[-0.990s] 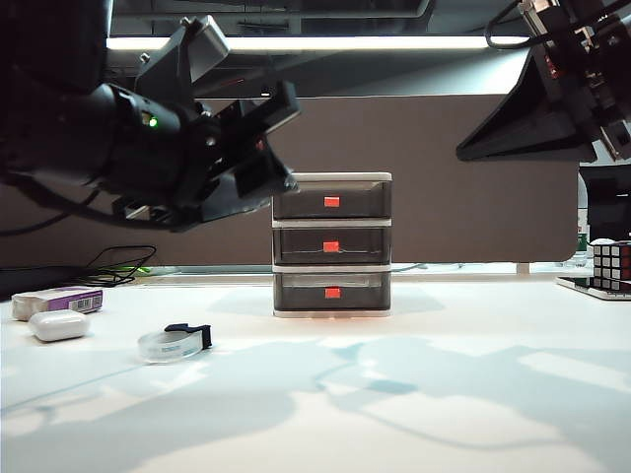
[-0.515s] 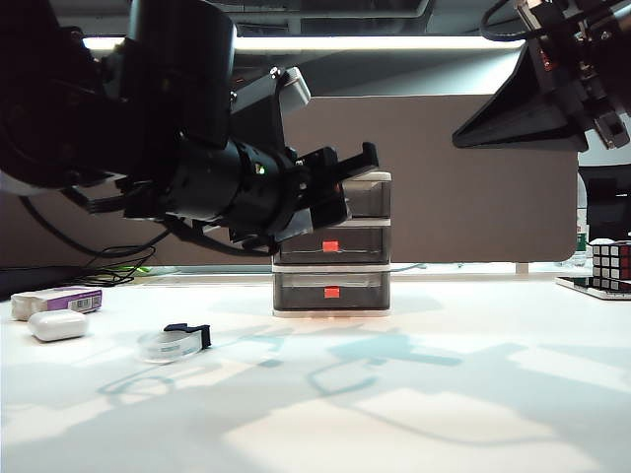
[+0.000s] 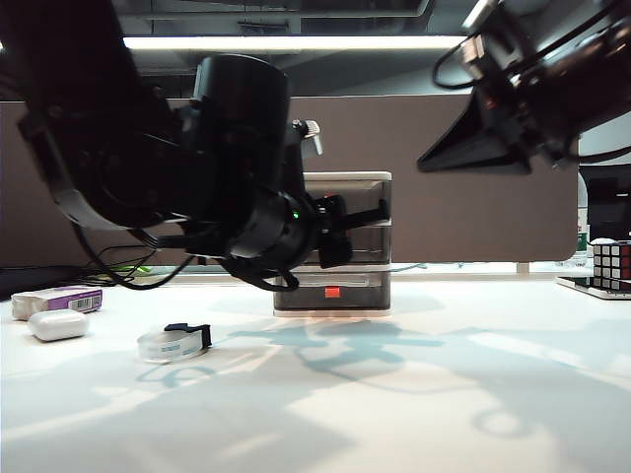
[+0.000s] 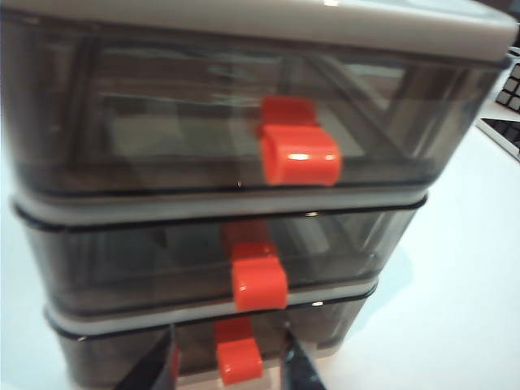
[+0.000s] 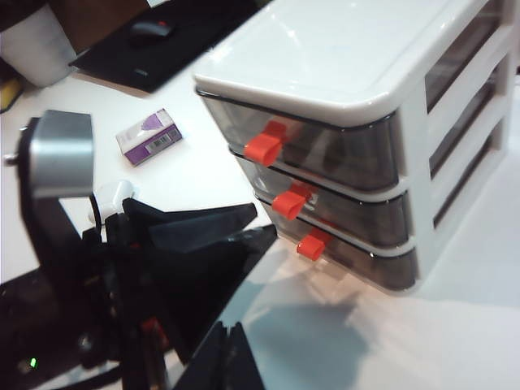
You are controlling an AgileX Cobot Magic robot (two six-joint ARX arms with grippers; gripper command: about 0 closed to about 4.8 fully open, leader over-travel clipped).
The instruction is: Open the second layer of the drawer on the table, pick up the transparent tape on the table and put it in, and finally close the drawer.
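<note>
The left gripper [image 4: 230, 367] is right in front of the drawer [image 4: 244, 187], fingers apart and empty, at about the second layer's height with the bottom tab below, all tiers closed. That tray looks light and smooth-fronted; its stiff red tab [image 4: 259, 283] is probably the only real hold. The right gripper [image 5: 227, 357] hovers high, fingers together. The transparent tape [image 3: 174, 342] lies on the table [image 3: 444, 394], in front of the drawer and to the left.
</note>
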